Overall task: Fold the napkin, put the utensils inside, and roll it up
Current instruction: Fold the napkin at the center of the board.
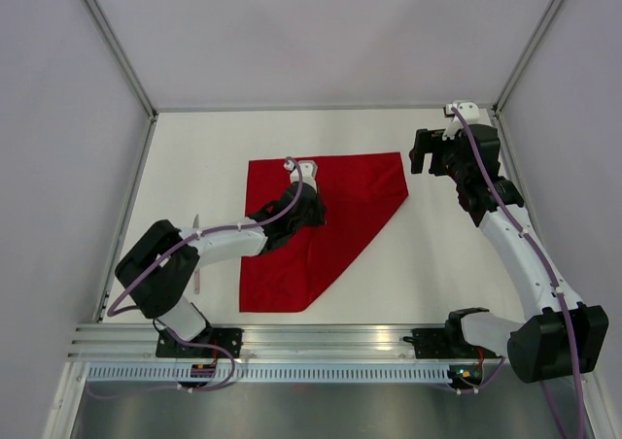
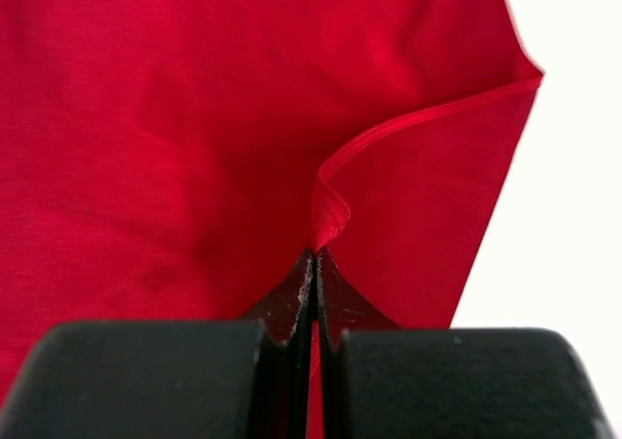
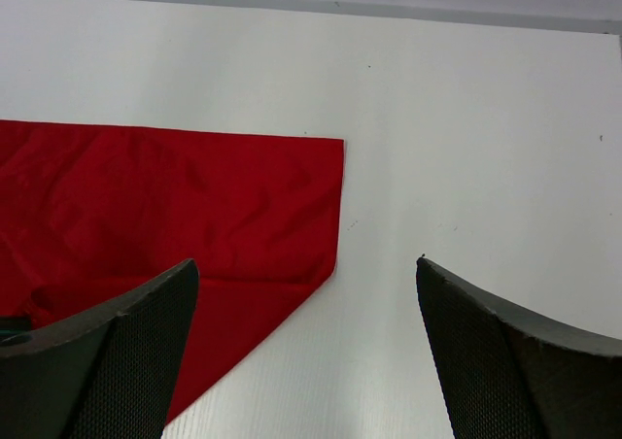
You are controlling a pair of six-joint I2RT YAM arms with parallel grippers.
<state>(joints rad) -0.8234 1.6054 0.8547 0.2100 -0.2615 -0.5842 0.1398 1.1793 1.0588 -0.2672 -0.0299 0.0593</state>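
Note:
The red napkin lies flat on the white table with one corner drawn in over the cloth, so its right side runs diagonally. My left gripper hovers over the napkin's middle, shut on a pinched fold of its hemmed edge; the left wrist view shows the jaws closed on the napkin. My right gripper is open and empty above the bare table, just right of the napkin's far right corner; its fingers stand wide apart. One pale utensil lies left of the napkin, partly hidden under my left arm.
Grey walls and metal frame posts enclose the table on the left, back and right. A slotted aluminium rail runs along the near edge with both arm bases on it. White table surface shows to the right of the napkin.

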